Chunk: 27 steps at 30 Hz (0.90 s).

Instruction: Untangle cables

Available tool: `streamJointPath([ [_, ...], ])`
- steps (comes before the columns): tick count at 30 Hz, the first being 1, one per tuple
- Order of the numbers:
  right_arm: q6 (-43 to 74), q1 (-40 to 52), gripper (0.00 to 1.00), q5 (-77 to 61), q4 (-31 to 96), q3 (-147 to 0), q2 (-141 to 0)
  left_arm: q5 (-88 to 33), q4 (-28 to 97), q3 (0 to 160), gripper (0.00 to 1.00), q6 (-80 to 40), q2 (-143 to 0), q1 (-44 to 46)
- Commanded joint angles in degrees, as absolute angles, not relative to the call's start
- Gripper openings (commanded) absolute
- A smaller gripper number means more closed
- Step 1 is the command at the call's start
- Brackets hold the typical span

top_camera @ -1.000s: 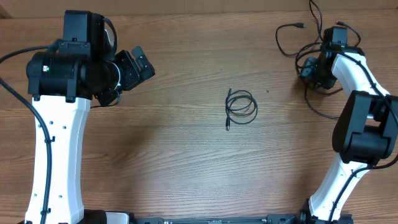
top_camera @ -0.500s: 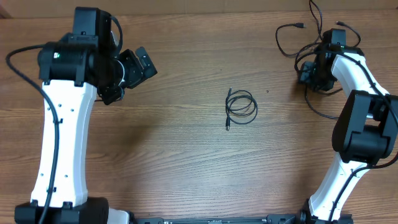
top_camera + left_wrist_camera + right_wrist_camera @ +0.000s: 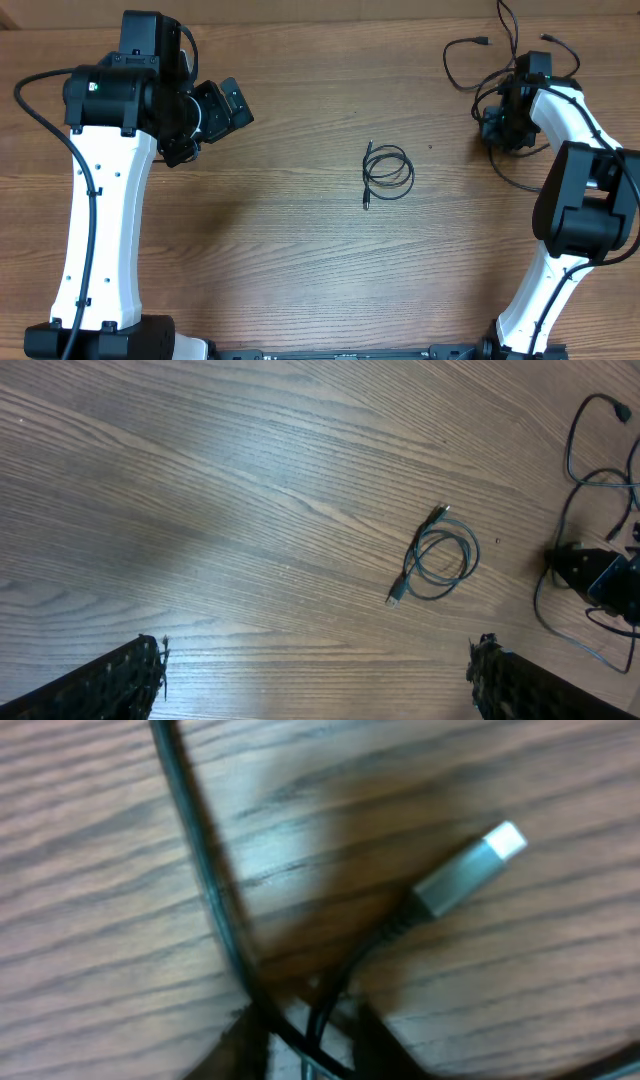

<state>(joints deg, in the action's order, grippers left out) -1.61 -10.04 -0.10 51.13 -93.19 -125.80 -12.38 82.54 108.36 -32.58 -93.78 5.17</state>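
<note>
Black loose cables lie tangled far right, crossing between the fingers of your right gripper, plug pointing away; whether it grips them you cannot tell. Your left gripper, wide open and empty, hangs well apart, nearer the mid-table coil.

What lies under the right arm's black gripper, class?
On the brown wooden table, thin black cords cross, one ending in a silver metal plug. Between the fingertips of the right gripper the strands are covered, so whether one is pinched cannot be seen.
</note>
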Motion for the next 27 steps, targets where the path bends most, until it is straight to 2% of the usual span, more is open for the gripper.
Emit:
streamJointPath([
  [1,-1.61,-10.07,0.13,-0.54,51.35,-93.23,-126.54,-13.13,82.48,108.38,1.0,-31.24,-93.62,5.39],
  [3,-1.63,-10.07,0.06,-0.56,51.86,-93.82,-126.54,-13.13,82.3,108.38,1.0,-31.27,-93.62,5.39],
  [5,-1.67,-10.07,0.04,-0.6,52.75,-94.63,-126.34,-13.13,82.17,108.38,1.0,-31.27,-93.62,5.39],
  [15,-17.47,-10.0,0.04,-16.19,57.17,-96.53,-121.89,-13.15,81.84,108.38,1.0,-31.27,-93.62,5.39],
  [27,-27.55,-8.03,0.04,-16.1,56.97,-96.44,-116.49,-13.15,81.84,108.38,1.0,-31.27,-93.62,5.39],
])
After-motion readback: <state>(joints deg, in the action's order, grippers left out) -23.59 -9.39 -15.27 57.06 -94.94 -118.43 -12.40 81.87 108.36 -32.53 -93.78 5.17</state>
